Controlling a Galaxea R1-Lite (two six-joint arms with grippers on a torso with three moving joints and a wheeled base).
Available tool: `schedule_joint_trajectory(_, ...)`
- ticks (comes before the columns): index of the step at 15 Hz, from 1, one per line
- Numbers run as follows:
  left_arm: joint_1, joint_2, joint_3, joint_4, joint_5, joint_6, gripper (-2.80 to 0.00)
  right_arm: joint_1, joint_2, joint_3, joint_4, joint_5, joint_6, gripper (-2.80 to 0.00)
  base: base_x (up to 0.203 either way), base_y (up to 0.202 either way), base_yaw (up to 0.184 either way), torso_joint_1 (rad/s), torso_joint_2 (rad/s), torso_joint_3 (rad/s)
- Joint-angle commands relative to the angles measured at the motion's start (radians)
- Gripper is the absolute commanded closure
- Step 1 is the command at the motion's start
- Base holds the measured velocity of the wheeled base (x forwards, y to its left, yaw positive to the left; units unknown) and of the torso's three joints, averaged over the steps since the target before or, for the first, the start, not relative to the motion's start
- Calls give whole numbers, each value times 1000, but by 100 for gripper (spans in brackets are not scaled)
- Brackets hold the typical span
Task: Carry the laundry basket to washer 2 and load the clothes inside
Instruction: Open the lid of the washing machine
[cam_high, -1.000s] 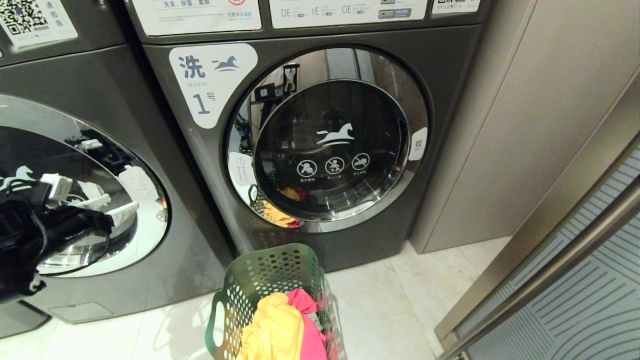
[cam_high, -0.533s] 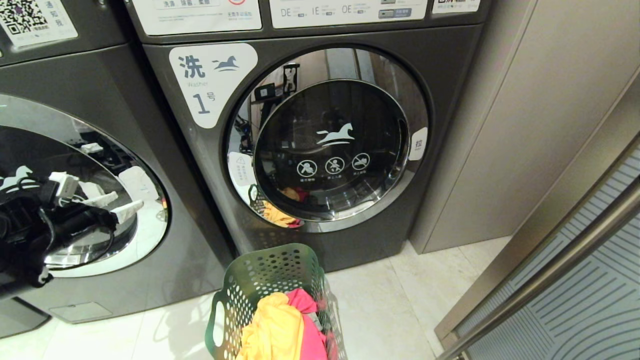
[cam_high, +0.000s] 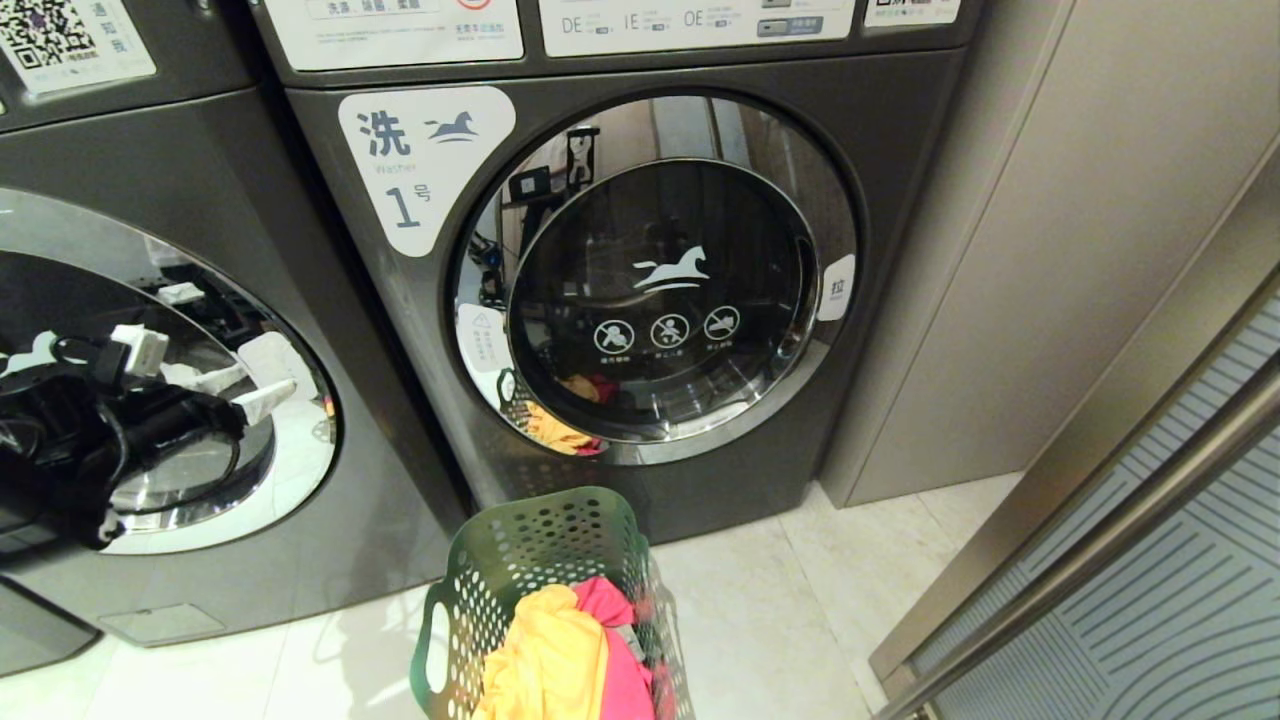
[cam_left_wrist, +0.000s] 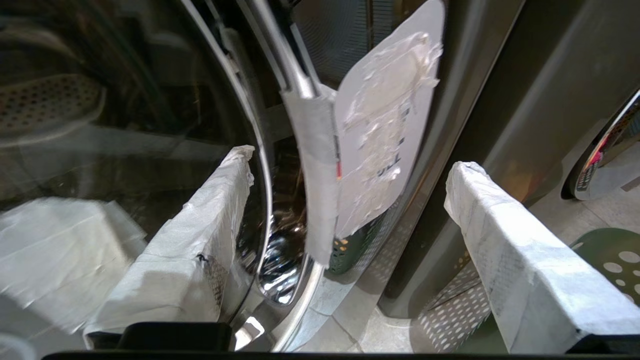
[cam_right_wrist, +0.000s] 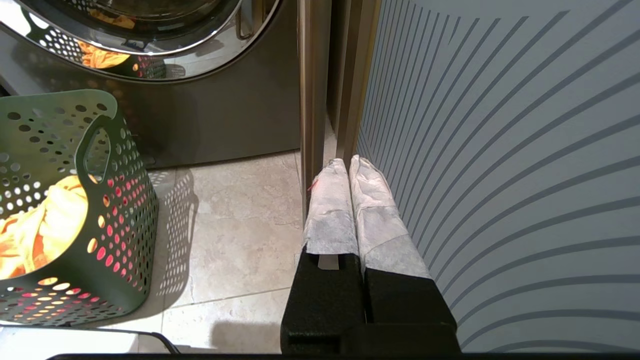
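- Left gripper has crept toward the handle edge of the left-hand washer's door since a second ago; basket and camera unchanged.
- Its taped fingers stand wide apart, empty, straddling the taped door handle without touching it.
- This left-hand washer is judged to be washer 2; its number label is out of view. The machine next to it reads "1".
- Green laundry basket sits on the floor before washer 1, right of the left-hand washer, yellow-orange and pink-red clothes inside.
- Right gripper parked, fingers together, beside the striped panel.
- Step: opening the door, door shut.
- Next: close on handle, then pull along the door's arc.
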Motion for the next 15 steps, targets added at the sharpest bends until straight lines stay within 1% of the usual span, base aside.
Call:
schedule_joint_trajectory(1, -11, 9, -9, -8, -3, 1, -280, 0, 0, 0, 0, 0, 0, 0, 0, 0, 0, 0, 0, 0)
schedule_joint_trajectory(7, -47, 22, -11, -10, -4, 3, -280, 0, 0, 0, 0, 0, 0, 0, 0, 0, 0, 0, 0, 0)
schedule_joint_trajectory(8, -52, 29, -21, -10, -8, 3, -280, 0, 0, 0, 0, 0, 0, 0, 0, 0, 0, 0, 0, 0)
schedule_joint_trajectory(9, -56, 31, -22, -10, -30, 3, -280, 0, 0, 0, 0, 0, 0, 0, 0, 0, 0, 0, 0, 0)
schedule_joint_trajectory(10, -56, 31, -16, -10, -56, 3, -280, 0, 0, 0, 0, 0, -1, 0, 0, 0, 0, 0, 0, 0)
schedule_joint_trajectory(11, -54, 30, -9, -11, -61, 3, -280, 0, 0, 0, 0, 0, 0, 0, 0, 0, 0, 0, 0, 0)
schedule_joint_trajectory(15, -28, 17, 8, -17, -61, 6, -280, 0, 0, 0, 0, 0, 0, 0, 0, 0, 0, 0, 0, 0)
